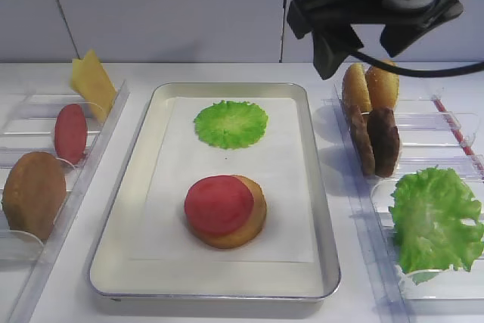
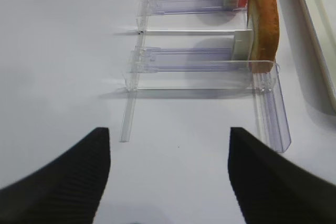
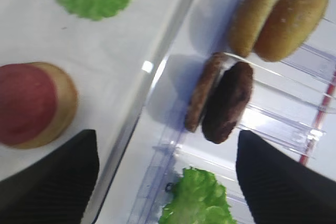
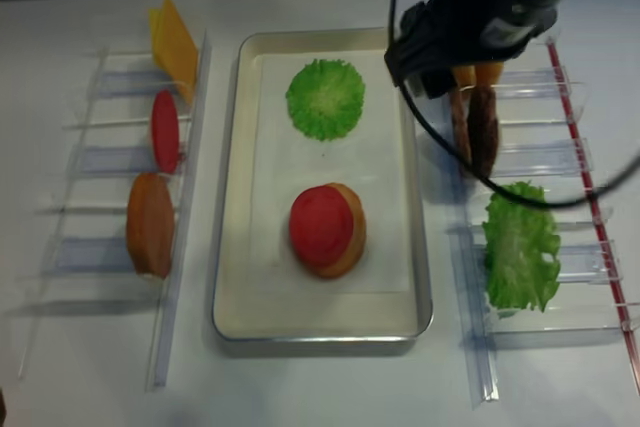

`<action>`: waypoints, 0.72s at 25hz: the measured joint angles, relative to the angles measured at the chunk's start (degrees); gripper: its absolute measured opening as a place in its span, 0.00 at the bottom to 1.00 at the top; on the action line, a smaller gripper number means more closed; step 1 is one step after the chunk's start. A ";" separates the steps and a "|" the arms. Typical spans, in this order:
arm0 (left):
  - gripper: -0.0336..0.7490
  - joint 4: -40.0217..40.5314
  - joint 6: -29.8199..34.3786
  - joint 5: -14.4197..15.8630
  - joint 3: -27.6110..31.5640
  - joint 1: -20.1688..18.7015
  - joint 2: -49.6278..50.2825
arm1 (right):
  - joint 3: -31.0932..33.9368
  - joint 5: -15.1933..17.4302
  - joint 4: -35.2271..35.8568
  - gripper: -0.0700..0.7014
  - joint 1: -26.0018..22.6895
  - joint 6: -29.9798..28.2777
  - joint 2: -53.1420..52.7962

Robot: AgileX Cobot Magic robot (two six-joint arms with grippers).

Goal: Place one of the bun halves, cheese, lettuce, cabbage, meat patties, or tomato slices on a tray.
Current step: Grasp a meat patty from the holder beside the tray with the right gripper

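The silver tray [image 1: 132, 187] lies in the middle with a white liner. On it are a flat green cabbage leaf [image 1: 231, 123] and a bun half [image 1: 249, 228] topped with a tomato slice [image 1: 218, 203]. My right gripper [image 3: 167, 141] hangs open and empty above the right rack, over the two meat patties [image 3: 226, 103] that stand on edge. Behind them stand two bun halves [image 3: 283, 19], and frilly lettuce [image 3: 199, 203] lies nearer. The left rack holds cheese [image 1: 92, 81], a tomato slice [image 1: 70, 132] and a bun half [image 1: 33, 193]. My left gripper [image 2: 169, 136] is open over bare table.
Clear plastic racks flank the tray, the left rack [image 1: 98, 149] and the right rack [image 1: 454, 130]. A red strip [image 4: 585, 157] runs along the right rack's far side. The right arm's cable [image 4: 400, 7] hangs over the tray's far right corner.
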 joint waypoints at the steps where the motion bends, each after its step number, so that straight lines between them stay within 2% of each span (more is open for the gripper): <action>1: 0.66 0.00 0.00 0.00 0.00 0.00 0.00 | -0.28 0.43 -2.76 0.80 0.00 2.92 1.56; 4: 0.66 0.00 0.00 0.00 0.00 0.00 0.00 | -0.72 0.80 -7.42 0.80 0.00 8.79 5.11; 7: 0.66 0.00 0.00 0.00 0.00 0.00 0.00 | -0.72 0.80 -7.94 0.80 0.00 11.22 7.79; 12: 0.66 0.00 0.00 0.00 0.00 0.00 0.00 | -0.72 -1.01 -10.01 0.79 0.00 16.26 11.58; 18: 0.66 0.00 0.00 0.00 0.00 0.00 0.00 | -0.80 -1.57 -11.74 0.74 0.00 18.34 15.75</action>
